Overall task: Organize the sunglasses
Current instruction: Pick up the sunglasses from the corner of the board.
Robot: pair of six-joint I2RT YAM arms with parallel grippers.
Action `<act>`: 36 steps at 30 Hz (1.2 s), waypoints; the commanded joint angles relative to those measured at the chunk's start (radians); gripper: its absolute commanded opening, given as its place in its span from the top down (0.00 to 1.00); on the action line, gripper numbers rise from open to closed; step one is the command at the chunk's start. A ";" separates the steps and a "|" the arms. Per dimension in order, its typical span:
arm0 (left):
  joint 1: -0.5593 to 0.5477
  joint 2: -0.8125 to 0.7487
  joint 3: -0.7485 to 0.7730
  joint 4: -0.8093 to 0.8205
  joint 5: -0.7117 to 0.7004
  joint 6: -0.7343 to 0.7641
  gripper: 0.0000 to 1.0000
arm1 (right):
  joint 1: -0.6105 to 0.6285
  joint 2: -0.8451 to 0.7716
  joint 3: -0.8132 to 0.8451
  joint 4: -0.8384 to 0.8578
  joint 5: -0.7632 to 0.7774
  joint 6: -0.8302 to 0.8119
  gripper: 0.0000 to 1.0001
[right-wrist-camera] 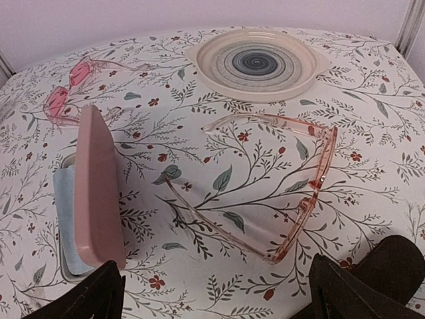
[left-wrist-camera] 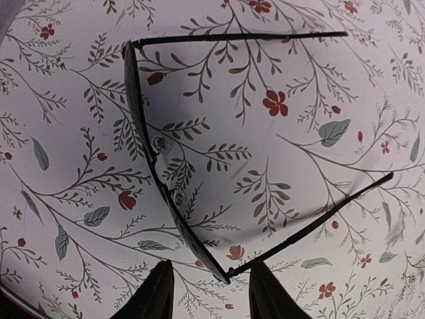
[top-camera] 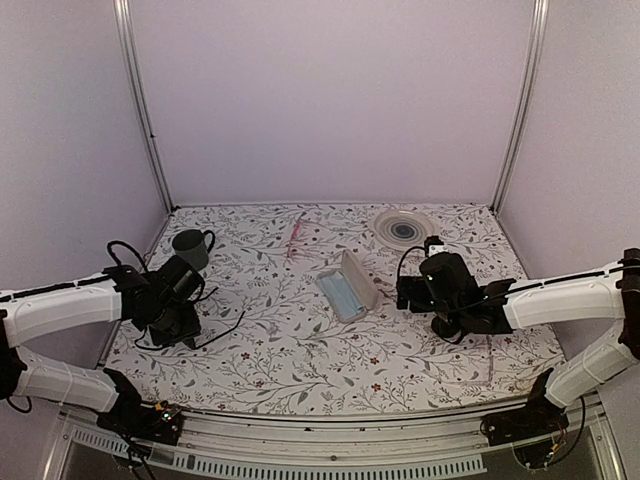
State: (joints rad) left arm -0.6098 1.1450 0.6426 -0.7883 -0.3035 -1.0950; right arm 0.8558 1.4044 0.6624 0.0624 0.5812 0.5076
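Top external: you had a floral tabletop [top-camera: 300,365] and plain lilac walls [top-camera: 330,100]. Sunglasses [left-wrist-camera: 202,256] lay unfolded; your left hand [left-wrist-camera: 210,276] and right hand [right-wrist-camera: 214,269] were both released.

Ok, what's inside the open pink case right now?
A pale blue cloth lies in the case; no glasses show in it. The raised lid hides part of the inside from the right wrist view.

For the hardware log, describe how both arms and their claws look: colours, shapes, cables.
The left arm and right arm have smooth white tubular link shells with black joints and black wrist housings. A thin black cable loops out at each wrist. The left claw and right claw each show two dark, tapered, wedge-like fingers. No markings are legible.
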 commanded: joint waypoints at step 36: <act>-0.029 -0.170 -0.009 0.128 0.058 0.210 1.00 | 0.062 -0.162 0.166 -0.224 -0.303 0.103 0.01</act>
State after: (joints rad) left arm -0.6167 0.9966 0.5919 -0.7292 -0.2817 -0.9585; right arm 0.8948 1.2797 0.8185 -0.1425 0.3824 0.5621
